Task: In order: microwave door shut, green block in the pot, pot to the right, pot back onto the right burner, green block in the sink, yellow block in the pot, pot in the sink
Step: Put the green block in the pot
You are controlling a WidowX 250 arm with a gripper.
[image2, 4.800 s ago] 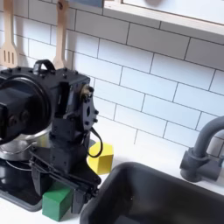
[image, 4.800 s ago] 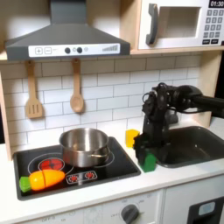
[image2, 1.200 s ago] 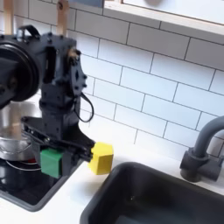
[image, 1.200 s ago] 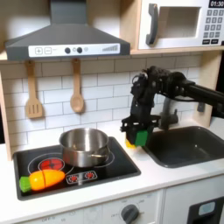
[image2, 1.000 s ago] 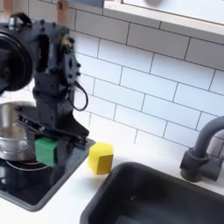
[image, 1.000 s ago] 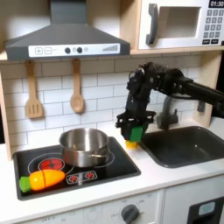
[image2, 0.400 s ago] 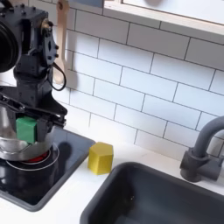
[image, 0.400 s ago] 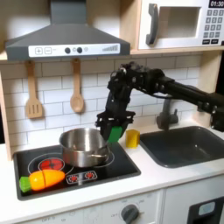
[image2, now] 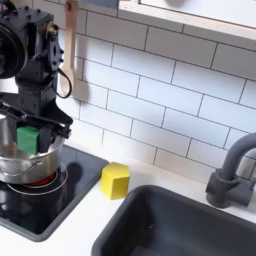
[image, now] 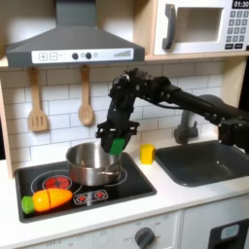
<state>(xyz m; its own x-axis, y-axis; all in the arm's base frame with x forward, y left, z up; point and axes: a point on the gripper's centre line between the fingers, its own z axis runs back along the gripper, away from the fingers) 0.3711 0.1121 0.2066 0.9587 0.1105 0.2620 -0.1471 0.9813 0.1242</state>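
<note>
My gripper (image: 116, 143) (image2: 29, 136) is shut on the green block (image: 117, 144) (image2: 28, 137) and holds it in the air above the right rim of the pot (image: 89, 163) (image2: 12, 165). The steel pot stands on the right burner of the black stovetop (image: 126, 183). A yellow block (image: 147, 154) (image2: 115, 181) lies on the counter between stove and sink (image: 209, 160) (image2: 190, 228). The microwave door (image: 201, 25) at the first exterior view's top right looks shut.
An orange toy carrot (image: 49, 198) with a green tip lies at the stovetop's front left. Two wooden utensils (image: 37, 101) hang on the tiled wall under the range hood (image: 73, 44). The dark faucet (image2: 232, 170) rises behind the sink.
The gripper picked the green block up from the counter by the sink and carried it left in the first exterior view, past the yellow block, to above the pot's rim.
</note>
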